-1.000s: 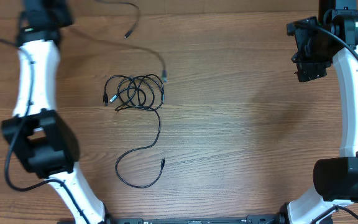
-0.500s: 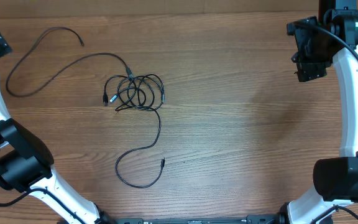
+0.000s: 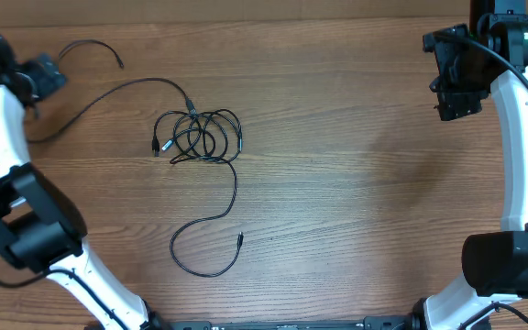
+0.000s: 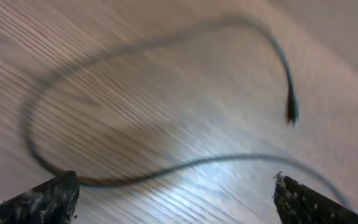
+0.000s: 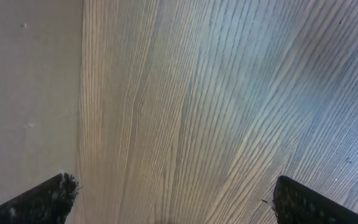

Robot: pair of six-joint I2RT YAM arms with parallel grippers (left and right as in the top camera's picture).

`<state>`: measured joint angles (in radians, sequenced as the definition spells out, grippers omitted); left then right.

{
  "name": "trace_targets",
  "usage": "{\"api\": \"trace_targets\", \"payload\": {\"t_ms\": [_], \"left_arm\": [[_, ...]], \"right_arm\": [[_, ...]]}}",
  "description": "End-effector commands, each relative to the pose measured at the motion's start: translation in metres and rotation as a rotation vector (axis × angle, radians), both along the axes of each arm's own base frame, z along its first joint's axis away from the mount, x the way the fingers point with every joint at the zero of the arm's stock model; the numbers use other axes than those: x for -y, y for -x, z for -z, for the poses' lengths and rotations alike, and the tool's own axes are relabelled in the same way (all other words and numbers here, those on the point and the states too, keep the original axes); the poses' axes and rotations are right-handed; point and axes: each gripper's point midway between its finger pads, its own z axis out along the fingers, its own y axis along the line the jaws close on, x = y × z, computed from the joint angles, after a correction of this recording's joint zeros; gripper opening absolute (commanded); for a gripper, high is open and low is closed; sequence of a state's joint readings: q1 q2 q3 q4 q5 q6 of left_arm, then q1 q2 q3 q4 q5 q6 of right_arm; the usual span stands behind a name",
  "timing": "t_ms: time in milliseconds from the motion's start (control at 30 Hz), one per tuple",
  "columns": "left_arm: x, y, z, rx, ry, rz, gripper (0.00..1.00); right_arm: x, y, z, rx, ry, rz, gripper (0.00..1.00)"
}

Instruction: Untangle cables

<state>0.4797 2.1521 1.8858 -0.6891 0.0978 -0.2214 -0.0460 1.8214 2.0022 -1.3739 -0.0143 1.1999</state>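
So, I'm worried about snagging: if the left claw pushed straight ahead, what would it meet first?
Most likely the loose black cord lying on the table right ahead of the open left claw; the view is blurred, so depth is uncertain.

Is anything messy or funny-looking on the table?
Yes. The bundle in the middle is a knotted jumble of black loops. One cord snakes away from it to the far left, and a strand trails down toward the near edge. Nothing looks broken.
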Motion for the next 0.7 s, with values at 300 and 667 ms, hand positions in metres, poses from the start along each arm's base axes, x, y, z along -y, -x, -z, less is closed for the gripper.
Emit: {"api": "trace_targets", "payload": {"t_ms": [300, 667], "left_arm": [[0.021, 0.017, 0.114, -0.351, -0.186, 0.378, 1.00], [-0.001, 0.026, 0.115, -0.370, -0.276, 0.574, 0.98]], "right_arm": [[0.003, 0.004, -0.013, 0.033, 0.015, 0.005, 1.00], [0.003, 0.004, -0.013, 0.033, 0.015, 0.005, 1.00]]}}
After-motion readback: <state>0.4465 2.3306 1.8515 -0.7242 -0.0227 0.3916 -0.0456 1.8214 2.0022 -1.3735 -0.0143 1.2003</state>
